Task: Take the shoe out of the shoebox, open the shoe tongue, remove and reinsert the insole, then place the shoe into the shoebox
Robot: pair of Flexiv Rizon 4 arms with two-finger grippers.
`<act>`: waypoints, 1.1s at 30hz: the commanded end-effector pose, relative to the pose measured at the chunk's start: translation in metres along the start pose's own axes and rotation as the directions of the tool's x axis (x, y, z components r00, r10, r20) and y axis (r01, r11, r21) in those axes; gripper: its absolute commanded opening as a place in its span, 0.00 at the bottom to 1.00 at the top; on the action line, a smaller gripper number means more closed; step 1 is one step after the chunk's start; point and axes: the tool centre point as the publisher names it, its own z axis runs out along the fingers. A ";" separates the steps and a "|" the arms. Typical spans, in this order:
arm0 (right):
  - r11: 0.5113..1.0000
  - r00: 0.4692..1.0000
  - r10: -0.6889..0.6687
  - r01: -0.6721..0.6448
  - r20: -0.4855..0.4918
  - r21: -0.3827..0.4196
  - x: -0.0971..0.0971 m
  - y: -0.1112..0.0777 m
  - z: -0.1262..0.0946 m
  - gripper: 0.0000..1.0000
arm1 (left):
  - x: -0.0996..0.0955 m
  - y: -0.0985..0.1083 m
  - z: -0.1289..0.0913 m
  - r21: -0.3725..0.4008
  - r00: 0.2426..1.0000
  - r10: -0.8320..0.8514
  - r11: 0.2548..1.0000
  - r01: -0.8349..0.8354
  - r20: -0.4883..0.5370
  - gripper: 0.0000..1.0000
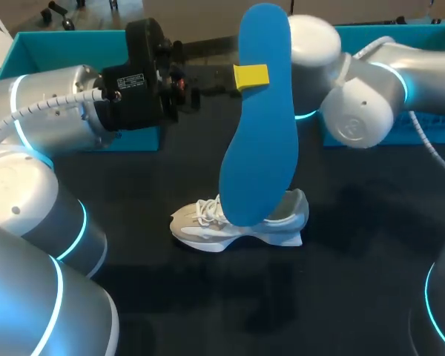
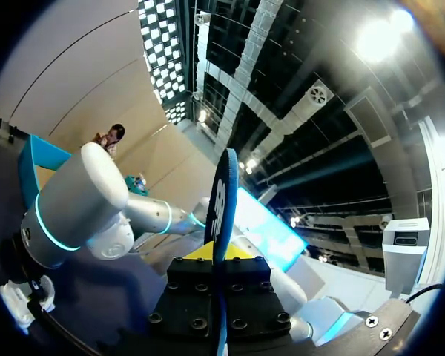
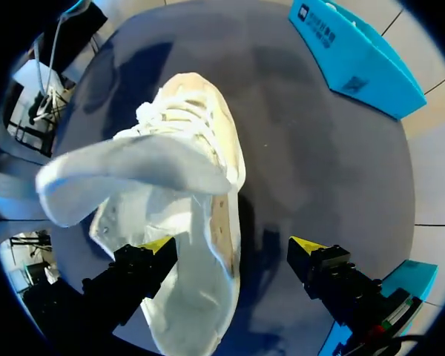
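Observation:
My left gripper (image 1: 251, 76) is shut on a blue insole (image 1: 258, 126), holding it upright high over the table. In the left wrist view the insole (image 2: 222, 200) shows edge-on between the fingers of that gripper (image 2: 219, 256). Below it a white sneaker (image 1: 237, 222) stands on the dark tabletop. My right arm (image 1: 356, 104) comes in from the back right, its gripper hidden behind the insole in the head view. Seen from the right wrist, the right gripper (image 3: 232, 248) is open above the sneaker's (image 3: 200, 148) heel end. The tongue (image 3: 126, 174) is folded up and forward.
Teal shoebox parts stand at the back: one at the back left (image 1: 59, 44), another at the back right (image 1: 430, 44), also seen from the right wrist (image 3: 356, 52). The dark tabletop (image 1: 356, 245) spreads around the sneaker.

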 end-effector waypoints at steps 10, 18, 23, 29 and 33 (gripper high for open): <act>1.000 1.000 -0.005 0.005 -0.030 -0.009 0.002 -0.001 0.027 0.23 | 0.008 0.005 0.002 0.039 1.000 0.000 0.999 -0.001 0.004 0.00; 1.000 0.999 -0.005 0.004 -0.046 -0.009 0.006 -0.003 0.024 0.00 | 0.008 0.005 0.002 0.039 1.000 0.000 0.999 -0.001 0.004 0.00; 0.997 0.995 0.061 -0.065 -0.074 -0.047 0.011 -0.006 0.015 0.00 | 0.008 0.005 0.002 0.039 1.000 0.000 0.999 -0.001 0.004 0.00; 0.980 0.980 0.179 -0.186 -0.089 -0.075 0.014 -0.007 -0.004 0.00 | 0.008 0.005 0.002 0.039 1.000 0.000 0.999 -0.001 0.004 0.00; 0.952 0.952 0.272 -0.287 -0.143 -0.105 0.013 -0.004 -0.008 0.00 | 0.008 0.005 0.002 0.039 1.000 0.000 0.999 -0.001 0.004 0.00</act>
